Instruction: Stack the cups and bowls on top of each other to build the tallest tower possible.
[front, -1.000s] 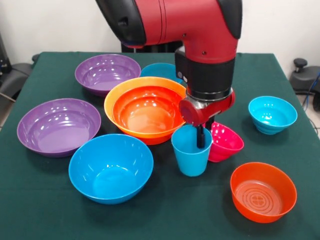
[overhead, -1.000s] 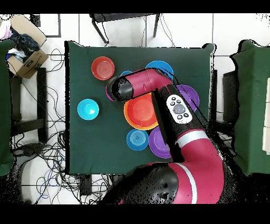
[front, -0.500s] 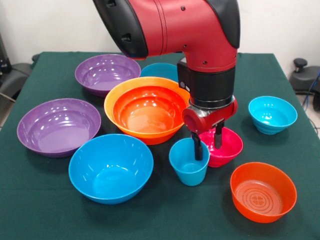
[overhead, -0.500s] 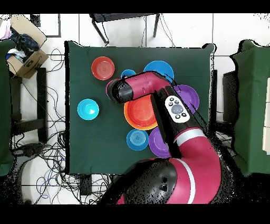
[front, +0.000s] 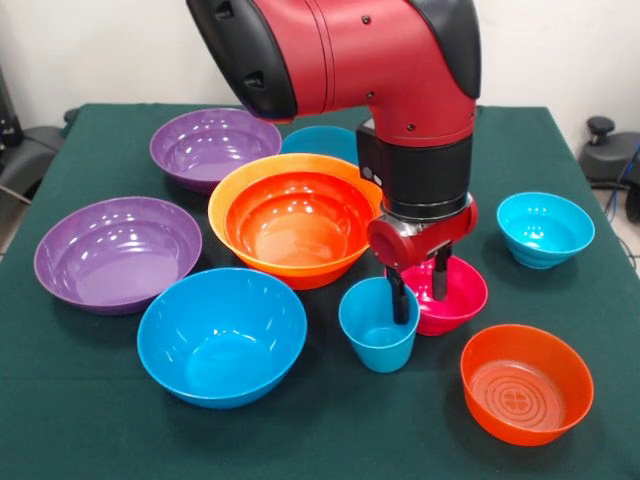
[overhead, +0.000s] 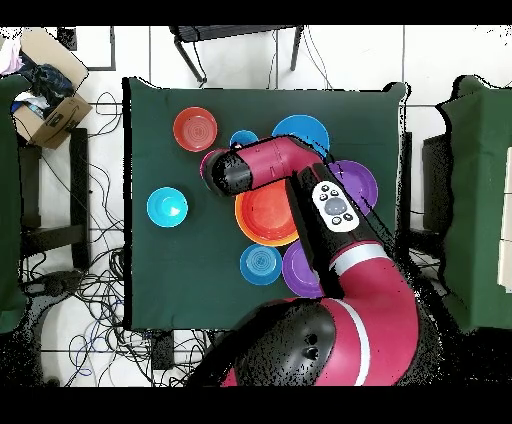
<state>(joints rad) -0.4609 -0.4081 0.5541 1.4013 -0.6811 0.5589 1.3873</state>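
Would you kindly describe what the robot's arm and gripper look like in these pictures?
The arm has bulky glossy red shells with black joint sections and small dark screw holes. A black cylindrical wrist ends in a red collar, and the gripper has two slim black fingers. From overhead, a white oval panel with dark buttons shows.

Green-covered table carries, standing directly on the cloth: two purple bowls at one side, large blue bowl, light blue cup, magenta bowl, red-orange bowl, cyan bowl, second blue bowl partly hidden. Orange bowl mid-table, red-orange one nested inside.
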